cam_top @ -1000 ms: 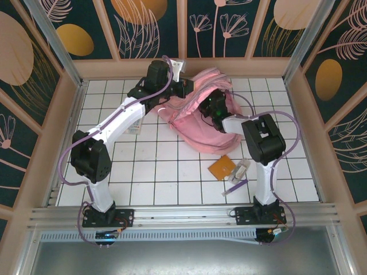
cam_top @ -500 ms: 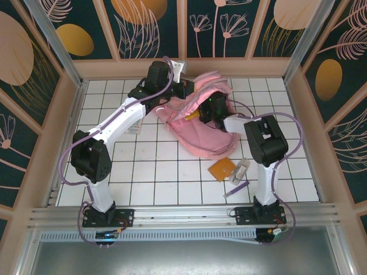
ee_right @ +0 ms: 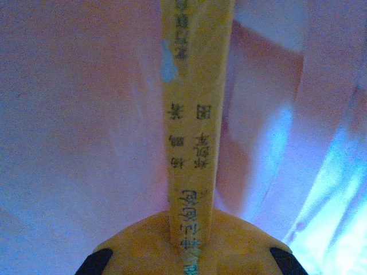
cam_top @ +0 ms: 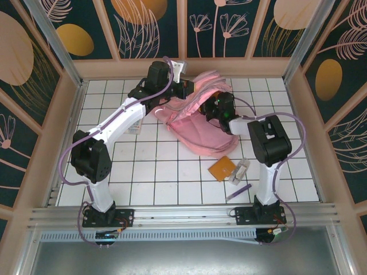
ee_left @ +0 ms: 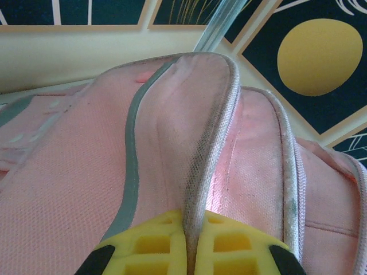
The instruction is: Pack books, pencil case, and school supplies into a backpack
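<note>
My right claw point(ee_right: 189, 243) has slid rightward inside the backpack point(cam_top: 195, 137), clamping the booklet point(ee_right: 192, 114) lengthwise straight ahead; my left claw point(ee_left: 186, 249) pinches the zipper edge point(ee_left: 207, 143).

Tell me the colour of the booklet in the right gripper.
The booklet is yellow-orange with dark print; best in the right wrist view.

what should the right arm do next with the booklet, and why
Probably ease the booklet a little deeper before letting go. The right end effector grips it edge-on with pink backpack lining all round, and the left end effector pinches the zipper edge up, so the mouth looks open.
</note>
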Robot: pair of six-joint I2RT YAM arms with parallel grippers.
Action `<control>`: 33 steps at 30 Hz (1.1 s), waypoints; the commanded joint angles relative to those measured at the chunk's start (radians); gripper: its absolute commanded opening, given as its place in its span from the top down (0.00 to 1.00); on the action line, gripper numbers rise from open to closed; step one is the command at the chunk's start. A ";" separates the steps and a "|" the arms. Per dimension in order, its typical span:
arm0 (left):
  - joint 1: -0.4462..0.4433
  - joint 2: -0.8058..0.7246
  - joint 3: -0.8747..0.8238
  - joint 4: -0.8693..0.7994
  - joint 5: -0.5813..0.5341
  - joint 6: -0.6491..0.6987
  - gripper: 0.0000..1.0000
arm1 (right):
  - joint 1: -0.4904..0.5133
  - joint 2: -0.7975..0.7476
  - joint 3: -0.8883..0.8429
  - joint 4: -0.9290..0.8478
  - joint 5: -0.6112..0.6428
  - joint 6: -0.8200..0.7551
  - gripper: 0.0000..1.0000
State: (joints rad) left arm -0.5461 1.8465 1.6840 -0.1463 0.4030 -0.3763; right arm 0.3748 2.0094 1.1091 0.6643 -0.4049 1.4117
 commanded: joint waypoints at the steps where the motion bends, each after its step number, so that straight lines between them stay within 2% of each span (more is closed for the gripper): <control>1: -0.007 -0.041 0.019 0.171 0.041 -0.009 1.00 | 0.041 0.028 0.068 0.186 -0.058 -0.039 1.00; 7: -0.007 -0.033 0.014 0.183 0.056 -0.018 1.00 | 0.047 0.107 0.126 0.131 -0.036 -0.193 1.00; 9: -0.006 -0.033 0.013 0.182 0.058 -0.019 1.00 | 0.044 0.133 0.116 0.120 -0.036 -0.195 1.00; 10: -0.008 -0.033 0.012 0.181 0.059 -0.015 1.00 | 0.043 0.143 0.112 0.092 -0.031 -0.194 0.96; 12: -0.007 -0.034 0.010 0.179 0.057 -0.009 1.00 | 0.042 0.140 0.115 -0.021 -0.012 -0.210 0.75; 13: -0.007 -0.034 0.006 0.178 0.057 -0.007 1.00 | 0.041 0.127 0.109 -0.071 0.003 -0.225 0.69; 16: -0.006 -0.032 -0.009 0.180 0.057 -0.002 1.00 | 0.029 0.048 0.072 -0.161 0.041 -0.255 0.58; 22: -0.004 -0.023 -0.047 0.172 0.043 0.027 1.00 | -0.051 -0.178 -0.074 -0.314 0.045 -0.313 0.47; 25: -0.005 -0.014 -0.054 0.155 0.040 0.044 1.00 | -0.114 -0.308 -0.190 -0.378 0.036 -0.356 0.46; 27: -0.005 -0.005 -0.061 0.161 0.097 0.075 1.00 | -0.159 -0.397 -0.255 -0.426 0.031 -0.393 0.46; 29: -0.003 0.007 -0.064 0.159 0.204 0.114 1.00 | -0.207 -0.478 -0.301 -0.495 0.039 -0.436 0.47; 31: -0.005 0.017 -0.056 0.137 0.290 0.144 0.83 | -0.261 -0.546 -0.327 -0.562 0.049 -0.480 0.47; 33: -0.005 0.012 -0.047 0.099 0.321 0.197 0.66 | -0.316 -0.604 -0.333 -0.643 0.085 -0.532 0.47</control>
State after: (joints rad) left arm -0.5438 1.8637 1.6154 -0.1059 0.5640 -0.2821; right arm 0.1070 1.4738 0.7956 0.1780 -0.3649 0.9920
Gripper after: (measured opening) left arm 0.298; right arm 0.531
